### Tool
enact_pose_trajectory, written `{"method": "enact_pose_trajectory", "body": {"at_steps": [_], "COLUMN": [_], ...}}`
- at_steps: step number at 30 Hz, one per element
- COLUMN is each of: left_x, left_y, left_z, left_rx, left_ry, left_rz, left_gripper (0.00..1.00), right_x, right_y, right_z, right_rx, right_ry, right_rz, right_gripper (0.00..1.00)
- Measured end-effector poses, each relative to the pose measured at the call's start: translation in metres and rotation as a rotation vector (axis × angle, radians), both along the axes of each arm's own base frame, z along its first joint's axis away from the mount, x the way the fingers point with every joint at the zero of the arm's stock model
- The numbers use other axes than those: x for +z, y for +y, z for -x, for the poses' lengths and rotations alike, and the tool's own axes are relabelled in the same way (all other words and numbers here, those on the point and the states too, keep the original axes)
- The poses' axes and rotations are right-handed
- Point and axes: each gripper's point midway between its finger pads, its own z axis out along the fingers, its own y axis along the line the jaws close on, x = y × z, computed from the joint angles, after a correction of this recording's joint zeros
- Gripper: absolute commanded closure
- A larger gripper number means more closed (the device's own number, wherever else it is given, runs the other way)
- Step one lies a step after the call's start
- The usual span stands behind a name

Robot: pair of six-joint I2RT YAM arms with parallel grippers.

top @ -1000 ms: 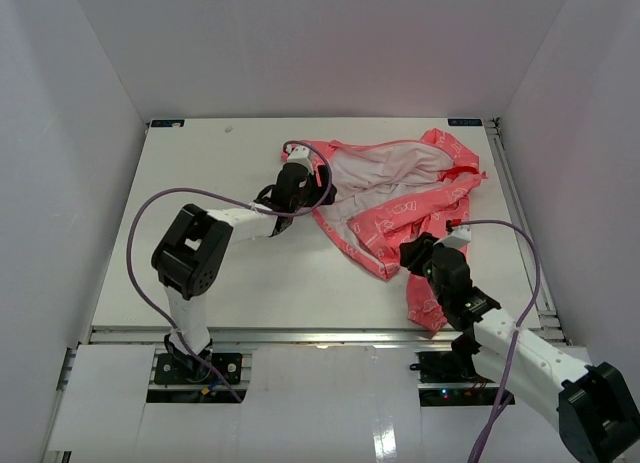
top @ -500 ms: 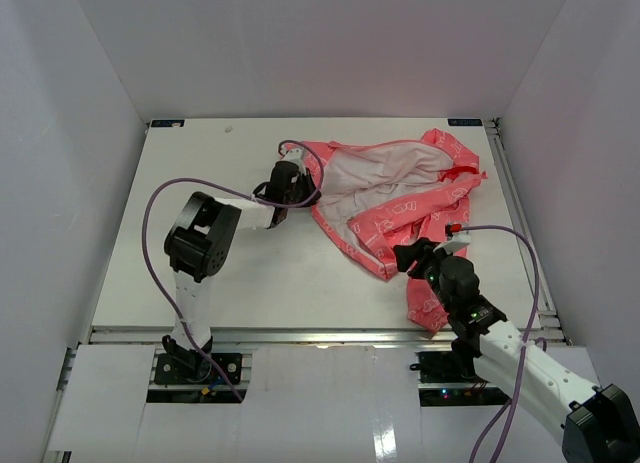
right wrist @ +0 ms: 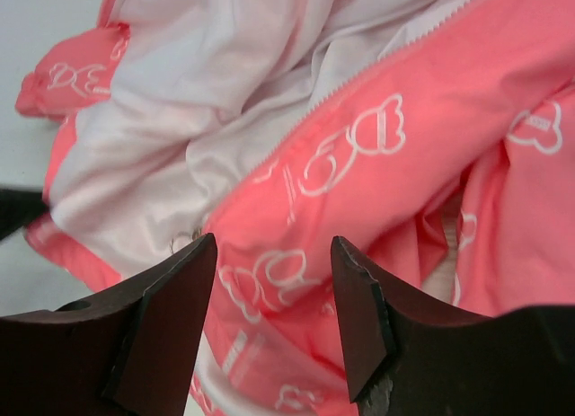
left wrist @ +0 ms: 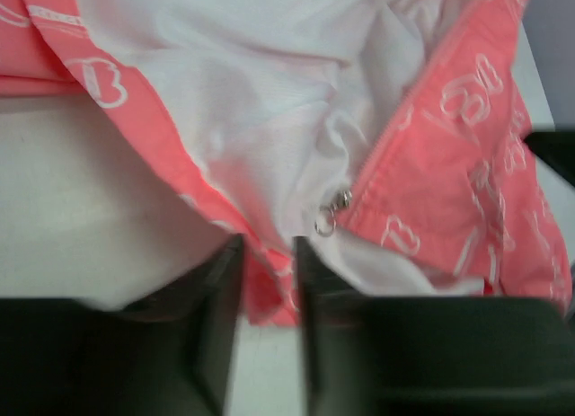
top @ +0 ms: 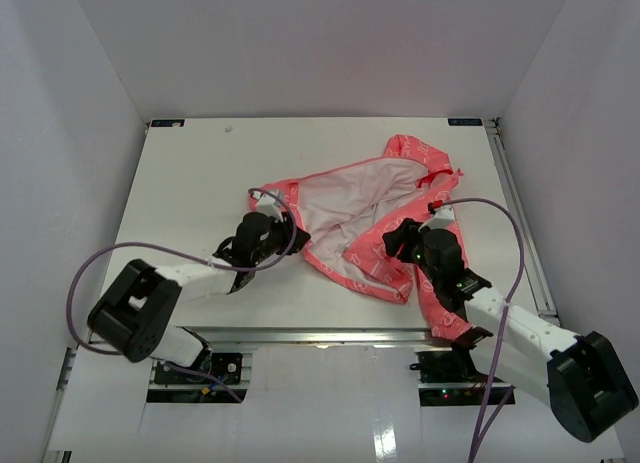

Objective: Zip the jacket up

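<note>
Top view: jacket [top: 372, 208] lies crumpled, lining up, on the centre-right of the worktop [top: 190, 183], front open and unzipped. Left end effector [top: 283, 226] sits at its near-left edge, right end effector [top: 400, 241] on the pink near-right fold. Neither grip can be read from up here.

Left wrist view fills that in: left end effector [left wrist: 268, 259] is clenched on the pink hem, fabric squeezed in the narrow gap between its fingers [left wrist: 220, 331]. Zipper pull [left wrist: 331, 215] hangs just beyond the fingertips, at the bottom of the zip edge. It's invisible from the top.

Right wrist view: right end effector [right wrist: 274, 245] has its fingers [right wrist: 166, 299] partly apart with a pink printed fold between them. Can't tell whether it's pinching or just straddling. Zipper teeth [right wrist: 359, 75] run diagonally above it.

Versus 1 s ago: jacket has been dragged nearer and leftward and is spread slightly wider, and its far-right corner has pulled in from the worktop's right edge. Left arm has folded back, its elbow now low at near left. Right end effector has barely moved.

Hard to read: sleeves and hood can't be separated in the heap. A pink strip runs under the right arm, partly covered. Bottom of the left wrist view is blurred.
</note>
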Motion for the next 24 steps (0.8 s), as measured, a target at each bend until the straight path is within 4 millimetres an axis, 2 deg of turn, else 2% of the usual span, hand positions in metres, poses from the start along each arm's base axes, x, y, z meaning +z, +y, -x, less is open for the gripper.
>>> {"method": "enact_pose_trajectory", "body": {"at_steps": [2,4,7,11,15,17,18,20,24], "left_x": [0.005,0.01,0.032,0.071,0.123,0.134,0.134,0.117,0.059], "left_y": [0.006,0.012,0.019,0.027,0.038,0.042,0.043,0.042,0.031], "left_z": [0.03,0.049,0.047,0.009,-0.058,-0.088,-0.101,-0.115,-0.124], "left_rx": [-0.029,-0.043,-0.024,0.039,0.073,0.055,0.038,-0.012,-0.143], "left_ry": [-0.013,-0.015,-0.059,-0.14,-0.237,-0.263,-0.27,-0.261,-0.181], "left_rz": [0.031,0.045,0.043,-0.03,-0.052,-0.059,-0.066,-0.099,-0.198], "left_gripper": [0.28,0.24,0.22,0.18,0.26,0.26,0.26,0.27,0.3], "right_x": [0.003,0.0,-0.006,-0.01,-0.015,-0.015,-0.014,-0.009,0.002], "right_y": [0.005,0.008,0.006,0.007,0.008,0.01,0.011,0.012,0.013], "right_z": [-0.009,-0.013,-0.011,-0.004,0.003,0.005,0.006,0.006,0.008], "right_rx": [0.002,0.004,0.006,0.03,0.063,0.082,0.091,0.103,0.124], "right_ry": [0.008,0.02,0.032,0.02,0.011,0.004,-0.002,-0.022,-0.07], "right_rz": [0.012,0.025,0.038,0.027,0.019,0.022,0.021,0.015,0.007], "right_gripper": [0.4,0.4,0.4,0.39,0.39,0.39,0.39,0.38,0.38]}}
